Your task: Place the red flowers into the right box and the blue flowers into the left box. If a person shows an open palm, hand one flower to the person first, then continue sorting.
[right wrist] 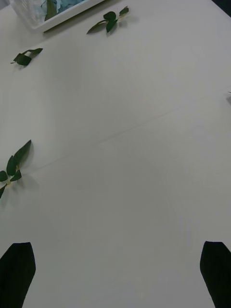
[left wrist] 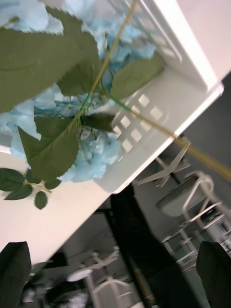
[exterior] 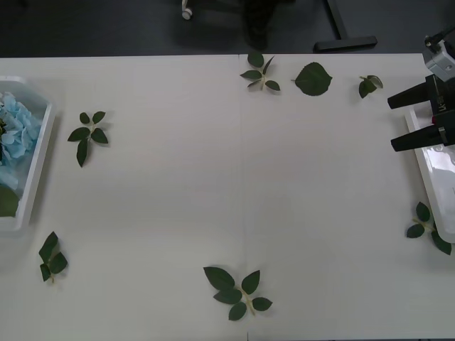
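**White table strewn with leaf sprigs, boxes at either edge**

A white table [exterior: 234, 177] spans the scene. At its left edge the left box [exterior: 39, 167] holds the blue flowers [exterior: 15, 131]. The left gripper [left wrist: 115, 272], fingers apart and empty, hangs near that box. Loose leaf sprigs [exterior: 236, 288] dot the tabletop. At the right edge, the right gripper [exterior: 414, 119] hovers released above the right box [exterior: 426, 167].

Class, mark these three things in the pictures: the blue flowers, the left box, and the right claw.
blue flowers [exterior: 13, 129]: front view, on the pale petals.
left box [exterior: 41, 153]: front view, on its white inner rim.
right claw [exterior: 411, 117]: front view, midway between the two black fingertips.
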`<state>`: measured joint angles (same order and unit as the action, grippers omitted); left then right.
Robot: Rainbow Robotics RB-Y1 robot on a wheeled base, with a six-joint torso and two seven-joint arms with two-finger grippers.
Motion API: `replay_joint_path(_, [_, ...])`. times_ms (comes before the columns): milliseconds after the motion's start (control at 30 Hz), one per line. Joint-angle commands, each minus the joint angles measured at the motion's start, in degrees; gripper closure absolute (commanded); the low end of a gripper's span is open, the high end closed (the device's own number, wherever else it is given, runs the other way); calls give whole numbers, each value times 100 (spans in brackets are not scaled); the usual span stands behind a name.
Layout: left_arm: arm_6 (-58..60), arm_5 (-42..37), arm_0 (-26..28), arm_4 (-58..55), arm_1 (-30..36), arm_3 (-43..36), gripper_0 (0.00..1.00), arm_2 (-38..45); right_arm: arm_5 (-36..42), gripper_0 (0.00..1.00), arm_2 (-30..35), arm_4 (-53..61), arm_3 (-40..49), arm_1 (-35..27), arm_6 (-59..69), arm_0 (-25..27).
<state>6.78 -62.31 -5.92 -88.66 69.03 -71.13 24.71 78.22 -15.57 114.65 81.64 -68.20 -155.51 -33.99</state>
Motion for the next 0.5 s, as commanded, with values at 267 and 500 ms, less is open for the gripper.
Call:
replay_joint_path(267, [-2260,-35,171,1597,-469,-2485,0,78,44,0,1,84,19,17,51,42])
replay_joint_path(500, [-4035,-870,109,2362,-1190,-3470,0,-80,44,0,1,84,19,17,51,42])
